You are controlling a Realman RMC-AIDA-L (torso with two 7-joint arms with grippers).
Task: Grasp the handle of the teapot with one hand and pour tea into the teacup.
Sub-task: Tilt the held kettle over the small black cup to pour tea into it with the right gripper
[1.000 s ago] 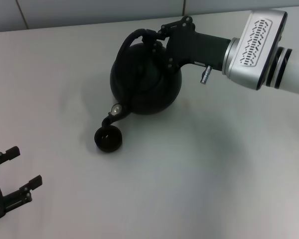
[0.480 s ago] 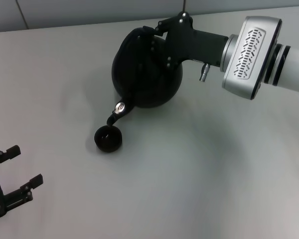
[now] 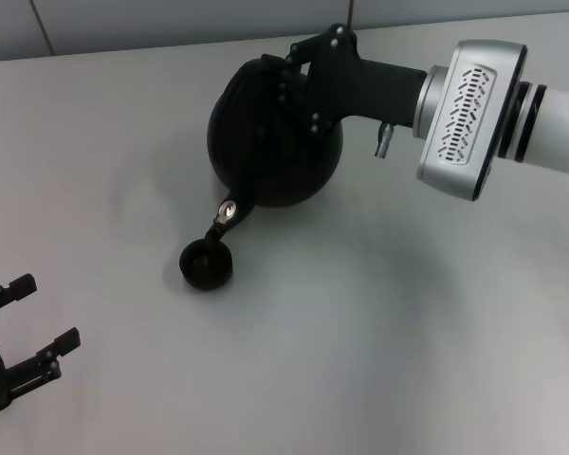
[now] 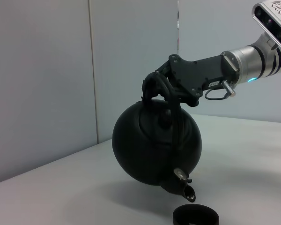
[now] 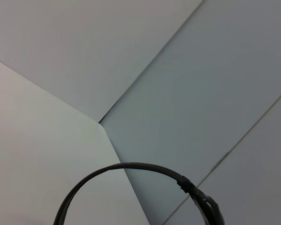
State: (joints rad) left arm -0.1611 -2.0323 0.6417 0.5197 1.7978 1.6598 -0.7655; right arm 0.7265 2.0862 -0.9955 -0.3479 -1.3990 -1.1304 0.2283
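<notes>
The matte-black teapot (image 3: 270, 142) hangs tilted above the table, its spout (image 3: 220, 220) pointing down just over the small dark teacup (image 3: 206, 264). My right gripper (image 3: 289, 71) is shut on the arched handle (image 4: 149, 86) at the pot's top. The left wrist view shows the tilted teapot (image 4: 154, 145) with its spout (image 4: 187, 190) a short way above the teacup (image 4: 195, 217); no stream of tea is visible. The right wrist view shows only the handle's arc (image 5: 131, 168). My left gripper (image 3: 24, 327) is open and empty at the table's near left.
The grey table top (image 3: 379, 341) runs back to a pale panelled wall (image 3: 171, 24). The right arm's silver wrist (image 3: 465, 118) reaches in from the right above the table.
The right gripper has tipped the teapot further and shifted it slightly left, so the spout points more steeply down at the teacup. The left arm has hardly moved.
</notes>
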